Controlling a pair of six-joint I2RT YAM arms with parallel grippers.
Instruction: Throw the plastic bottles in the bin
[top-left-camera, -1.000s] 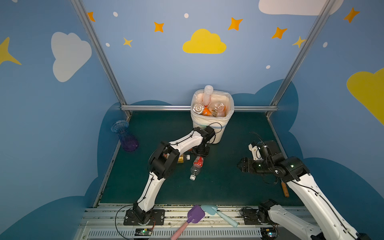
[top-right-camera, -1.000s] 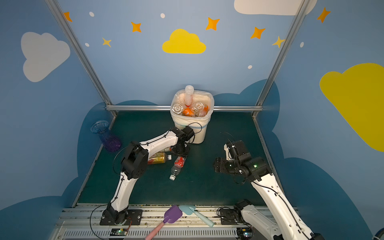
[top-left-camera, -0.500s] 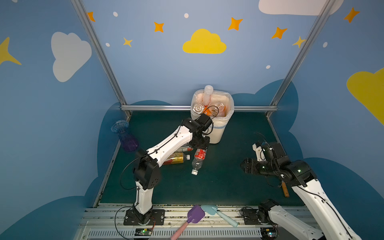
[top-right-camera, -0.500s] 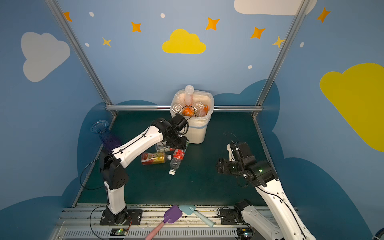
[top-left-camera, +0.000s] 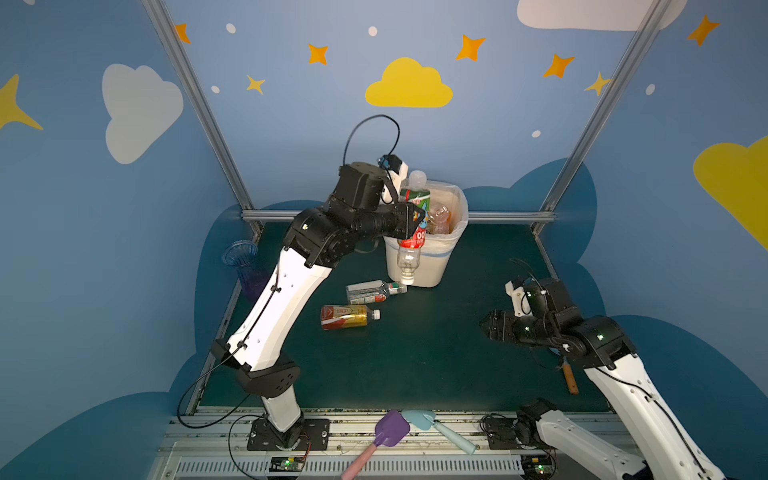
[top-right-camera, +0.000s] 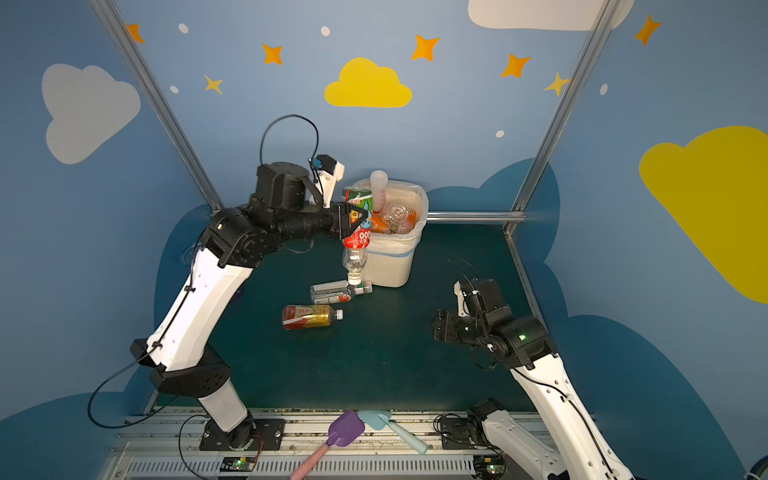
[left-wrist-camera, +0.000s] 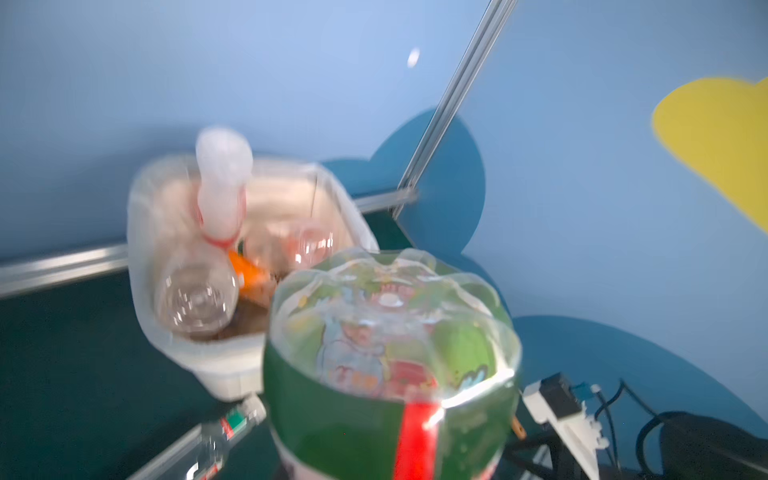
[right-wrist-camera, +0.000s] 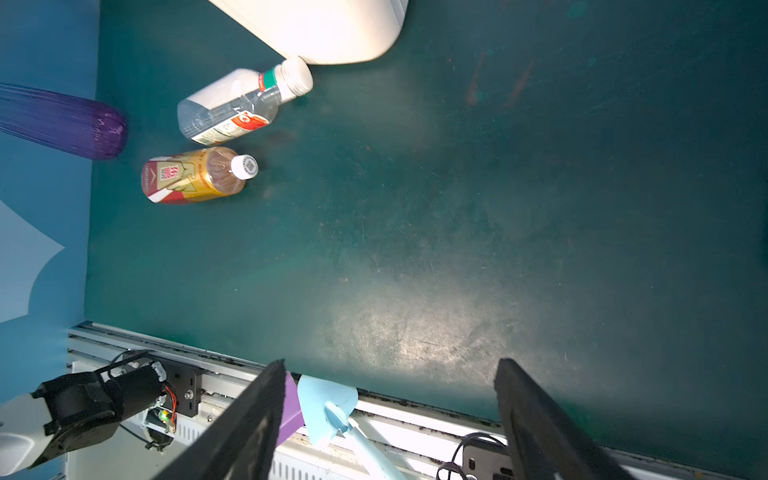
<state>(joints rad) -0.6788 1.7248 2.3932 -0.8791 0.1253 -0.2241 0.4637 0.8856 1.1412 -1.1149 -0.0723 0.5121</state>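
The left gripper (top-left-camera: 417, 220) is clamping a clear red-and-green-labelled plastic bottle (top-left-camera: 417, 240), which is hanging upright, cap down, at the left rim of the off-white plastic bin (top-left-camera: 434, 266). The right gripper (right-wrist-camera: 388, 368) is gaping empty.

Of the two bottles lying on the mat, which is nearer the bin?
The clear white-labelled bottle: it lies right beside the bin, while the red-and-gold bottle lies farther from it.
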